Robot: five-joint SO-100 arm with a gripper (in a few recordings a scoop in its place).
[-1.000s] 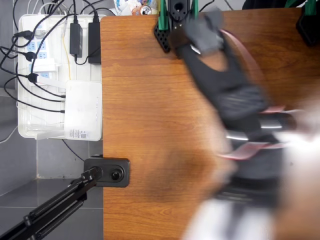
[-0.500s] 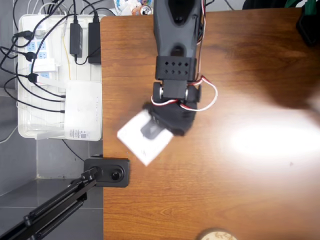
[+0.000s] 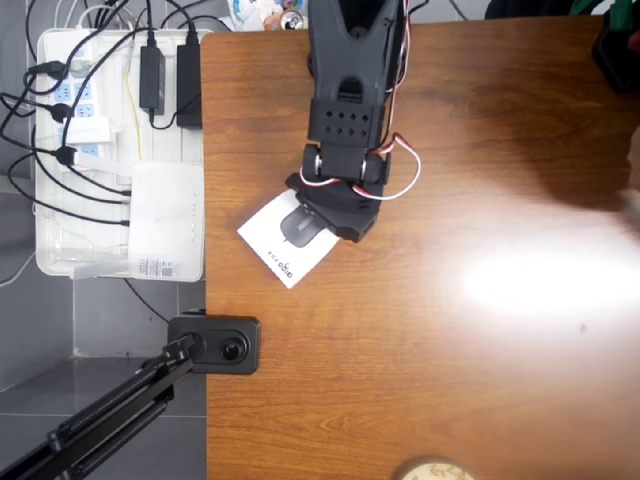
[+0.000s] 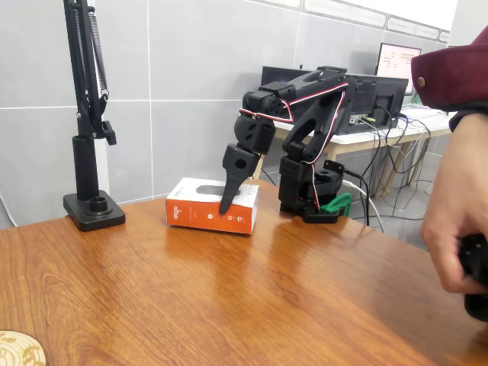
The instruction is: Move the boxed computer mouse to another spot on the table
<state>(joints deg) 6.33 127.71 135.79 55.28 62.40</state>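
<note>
**Robot arm at a boxed mouse near the table's edge**

A black robot arm reaches down to a boxed mouse [image 3: 278, 243] lying flat on a glossy wooden table [image 3: 450, 380]. In the overhead view the box sits near the table's left edge, close to a black lamp base [image 3: 215, 343] and beside a white tray of power strips [image 3: 100, 150] off the table. The gripper [image 4: 226, 200] points straight down with its dark tip against the front side of the box. Whether its fingers are apart, or grasping the box, cannot be told.

The box rests on the table, so the move looks either just finished or about to start.

From above, its long axis runs diagonally, from upper right under the gripper to lower left, the lettered end toward the lamp base.
</note>
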